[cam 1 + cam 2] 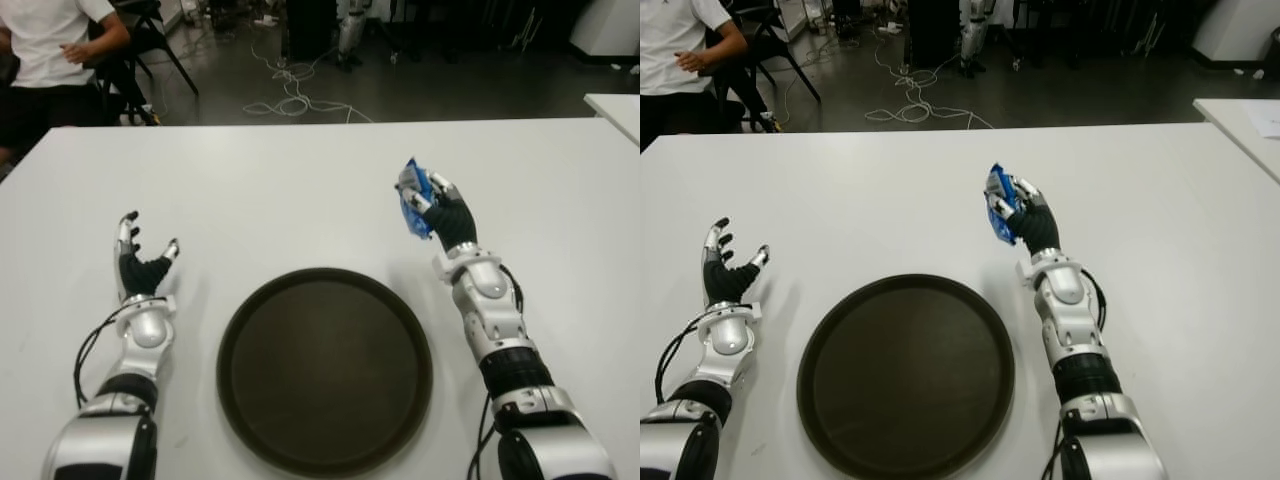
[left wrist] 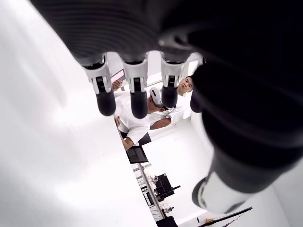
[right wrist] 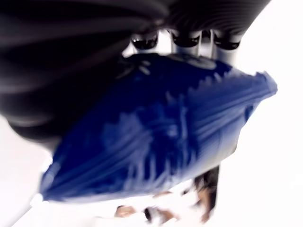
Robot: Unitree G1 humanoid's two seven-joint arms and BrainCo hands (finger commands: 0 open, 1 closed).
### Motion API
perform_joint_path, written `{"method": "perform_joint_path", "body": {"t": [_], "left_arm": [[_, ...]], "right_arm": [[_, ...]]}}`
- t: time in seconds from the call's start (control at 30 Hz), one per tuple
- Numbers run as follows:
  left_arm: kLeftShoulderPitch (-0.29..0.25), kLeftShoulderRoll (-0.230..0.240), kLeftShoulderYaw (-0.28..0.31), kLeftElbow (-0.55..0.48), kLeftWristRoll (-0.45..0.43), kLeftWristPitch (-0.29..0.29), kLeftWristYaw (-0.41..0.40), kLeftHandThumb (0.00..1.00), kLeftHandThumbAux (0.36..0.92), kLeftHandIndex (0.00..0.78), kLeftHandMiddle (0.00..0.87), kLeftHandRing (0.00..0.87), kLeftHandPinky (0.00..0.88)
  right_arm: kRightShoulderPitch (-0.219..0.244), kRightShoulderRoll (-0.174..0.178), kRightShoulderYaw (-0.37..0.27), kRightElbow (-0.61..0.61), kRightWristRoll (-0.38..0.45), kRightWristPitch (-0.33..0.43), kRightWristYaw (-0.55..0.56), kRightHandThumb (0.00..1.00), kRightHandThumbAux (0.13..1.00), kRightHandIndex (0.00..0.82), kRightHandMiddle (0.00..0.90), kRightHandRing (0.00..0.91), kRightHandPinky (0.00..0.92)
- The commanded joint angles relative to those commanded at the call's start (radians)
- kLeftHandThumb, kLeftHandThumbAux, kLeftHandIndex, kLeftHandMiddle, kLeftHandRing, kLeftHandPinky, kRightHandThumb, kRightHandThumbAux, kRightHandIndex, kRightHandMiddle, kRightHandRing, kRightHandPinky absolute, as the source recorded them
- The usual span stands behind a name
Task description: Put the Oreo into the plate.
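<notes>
Just Oreo (image 1: 413,199) in right robot hand (image 1: 440,212)

Dark floor (image 1: 420,85) (cables (image 1: 290,95) strewn) behind white table (image 1: 300,180).

White table (image 1: 300,190); person (image 1: 50,45) seated far left; cables (image 1: 290,95) on floor beyond.

Even overhead light leaves soft shadows on the white table (image 1: 300,180); the right wrist view is overexposed and blurred.
</notes>
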Motion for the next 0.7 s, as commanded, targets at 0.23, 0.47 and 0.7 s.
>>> {"method": "perform_joint_path", "body": {"t": [0.23, 0.47, 0.7], "left_arm": [[0.001, -0.001, -0.002, -0.002, 0.002, -0.001, 0.001, 0.109, 0.811, 0.102, 0.086, 0.105, 0.137], [0.002, -0.002, 0.0, -0.004, -0.002, 0.0, -0.005, 0.085, 0.796, 0.093, 0.082, 0.093, 0.116], [0.001, 0.0, -0.006, -0.002, 0.006, 0.004, 0.003, 0.074, 0.814, 0.105, 0.091, 0.11, 0.144]], "right_arm": [[0.013, 0.035, -0.037, -0.119, 0.133, 0.142, 0.068, 0.704, 0.716, 0.44, 0.821, 0.828, 0.833], [0.035, 0.054, -0.045, -0.22, 0.223, 0.242, 0.124, 0.705, 0.716, 0.44, 0.83, 0.839, 0.846], [0.039, 0.067, -0.059, -0.264, 0.295, 0.322, 0.161, 0.707, 0.717, 0.439, 0.824, 0.838, 0.848]]}}
